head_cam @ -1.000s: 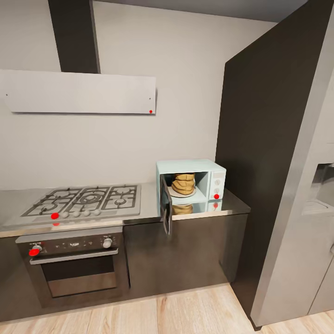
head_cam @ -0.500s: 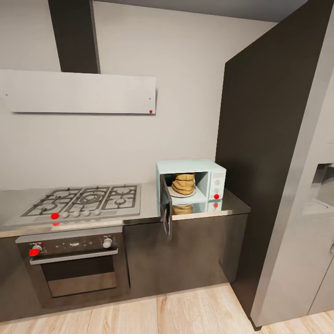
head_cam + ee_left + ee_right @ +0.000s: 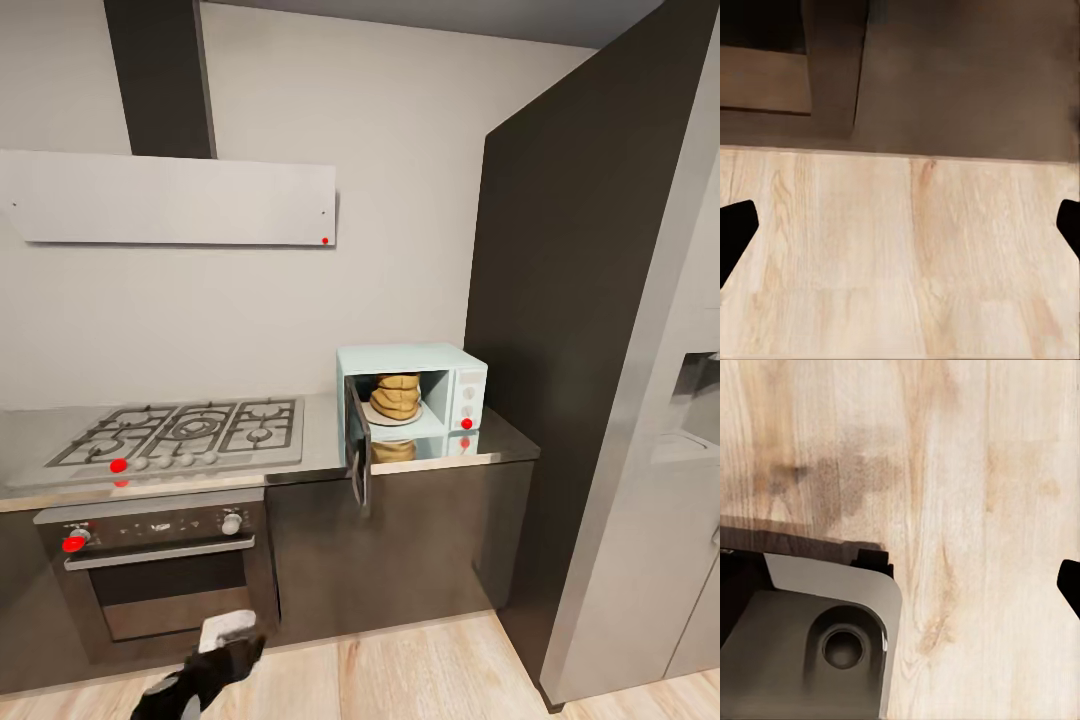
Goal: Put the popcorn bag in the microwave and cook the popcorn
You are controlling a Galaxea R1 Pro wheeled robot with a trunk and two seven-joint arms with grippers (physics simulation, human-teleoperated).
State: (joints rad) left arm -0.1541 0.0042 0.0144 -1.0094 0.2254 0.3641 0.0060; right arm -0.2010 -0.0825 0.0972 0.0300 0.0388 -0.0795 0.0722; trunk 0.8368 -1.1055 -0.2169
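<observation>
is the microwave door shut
No, in the head view the microwave door hangs open, with the popcorn bag visible inside.

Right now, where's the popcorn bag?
In the head view, the popcorn bag sits inside the open microwave on the countertop, right of the gas hob and beside the tall dark cabinet.

Soft, even light is filling the kitchen — no hard shadows. The countertop (image 3: 500,445) is mirroring the microwave (image 3: 412,392); edges are looking slightly blurred.
</observation>
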